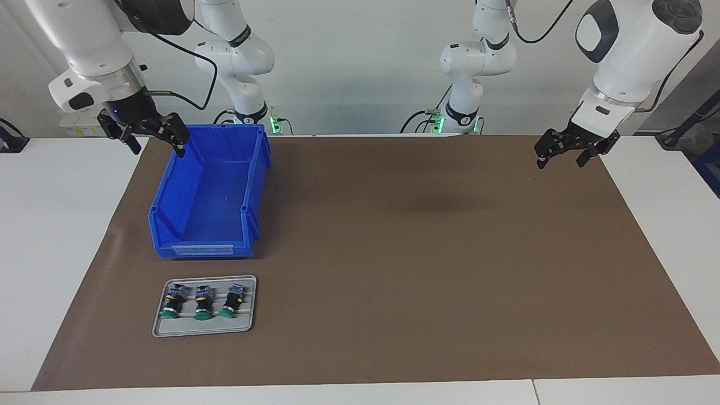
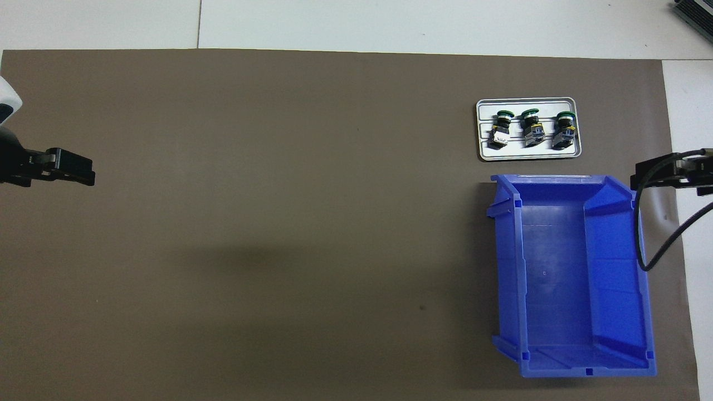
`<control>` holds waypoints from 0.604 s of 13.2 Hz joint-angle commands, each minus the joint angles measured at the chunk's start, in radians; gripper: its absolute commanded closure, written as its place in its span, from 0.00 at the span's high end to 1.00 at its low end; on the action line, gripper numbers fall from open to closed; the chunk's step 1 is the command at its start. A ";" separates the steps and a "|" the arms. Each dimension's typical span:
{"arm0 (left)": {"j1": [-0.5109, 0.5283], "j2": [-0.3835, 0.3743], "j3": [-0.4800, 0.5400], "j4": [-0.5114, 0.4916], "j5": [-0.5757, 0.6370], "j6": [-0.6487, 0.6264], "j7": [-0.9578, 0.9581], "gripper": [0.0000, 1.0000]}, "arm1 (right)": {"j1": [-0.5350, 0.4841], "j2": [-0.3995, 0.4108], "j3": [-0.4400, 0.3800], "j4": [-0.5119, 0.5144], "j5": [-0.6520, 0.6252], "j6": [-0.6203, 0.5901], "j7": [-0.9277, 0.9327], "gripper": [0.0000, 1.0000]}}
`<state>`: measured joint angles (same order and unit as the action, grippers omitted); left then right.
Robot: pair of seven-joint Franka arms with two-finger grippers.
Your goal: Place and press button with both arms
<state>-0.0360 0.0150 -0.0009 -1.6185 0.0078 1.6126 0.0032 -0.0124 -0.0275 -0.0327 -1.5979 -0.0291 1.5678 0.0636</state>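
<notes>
Three alike buttons with green caps and black bodies lie side by side on a small grey tray (image 1: 163, 331) (image 2: 526, 156): one button (image 1: 171, 304) (image 2: 500, 131), a middle button (image 1: 202, 304) (image 2: 532, 131) and a third button (image 1: 233, 302) (image 2: 563, 132). My right gripper (image 1: 157, 146) (image 2: 646, 177) hangs open and holds nothing, in the air by the blue bin's wall at the right arm's end of the table. My left gripper (image 1: 560, 162) (image 2: 83, 172) hangs open with nothing in it, over the mat's edge at the left arm's end. Both are well away from the tray.
An open blue bin (image 1: 256, 169) (image 2: 557, 267) with nothing in it stands on the brown mat (image 1: 422, 253) (image 2: 278, 223), nearer to the robots than the tray. A black cable (image 2: 646, 245) from the right arm hangs over the bin's wall.
</notes>
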 commanded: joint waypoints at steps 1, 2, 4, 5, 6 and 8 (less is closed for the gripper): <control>0.004 -0.029 -0.005 -0.035 0.017 0.015 -0.005 1.00 | -0.005 -0.028 0.007 -0.030 -0.014 0.011 -0.007 1.00; 0.004 -0.029 -0.004 -0.035 0.017 0.015 -0.005 1.00 | -0.006 -0.026 0.008 -0.028 -0.014 0.011 -0.008 1.00; 0.004 -0.029 -0.004 -0.035 0.017 0.015 -0.005 1.00 | -0.006 -0.026 0.007 -0.028 -0.014 0.011 -0.008 1.00; 0.004 -0.029 -0.004 -0.035 0.017 0.015 -0.005 1.00 | -0.006 -0.028 0.007 -0.028 -0.014 0.009 -0.008 1.00; 0.004 -0.029 -0.004 -0.035 0.017 0.015 -0.005 1.00 | -0.008 -0.028 0.007 -0.028 -0.014 0.003 -0.008 1.00; 0.004 -0.029 -0.004 -0.035 0.017 0.015 -0.005 1.00 | -0.009 -0.029 0.010 -0.037 -0.011 0.012 -0.007 1.00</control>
<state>-0.0360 0.0150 -0.0009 -1.6185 0.0078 1.6126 0.0032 -0.0124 -0.0295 -0.0328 -1.5985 -0.0298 1.5670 0.0636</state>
